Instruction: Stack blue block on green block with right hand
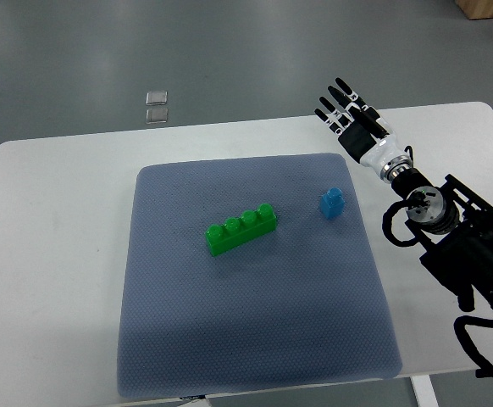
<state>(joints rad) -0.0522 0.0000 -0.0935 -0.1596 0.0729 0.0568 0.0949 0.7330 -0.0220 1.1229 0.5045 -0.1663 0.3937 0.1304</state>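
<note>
A small blue block (pixel 331 203) stands on the grey-blue mat (pixel 255 339), right of centre. A long green block (pixel 241 229) with several studs lies on the mat to its left, angled, apart from the blue block. My right hand (pixel 346 108) is beyond the mat's far right corner, above the white table, its fingers spread and holding nothing. It is well behind and right of the blue block. The left arm is out of view.
The white table (pixel 52 254) carries the mat. The right arm's black forearm and cables (pixel 450 229) cross the table's right side. Two small clear squares (pixel 156 106) lie on the floor beyond the far edge.
</note>
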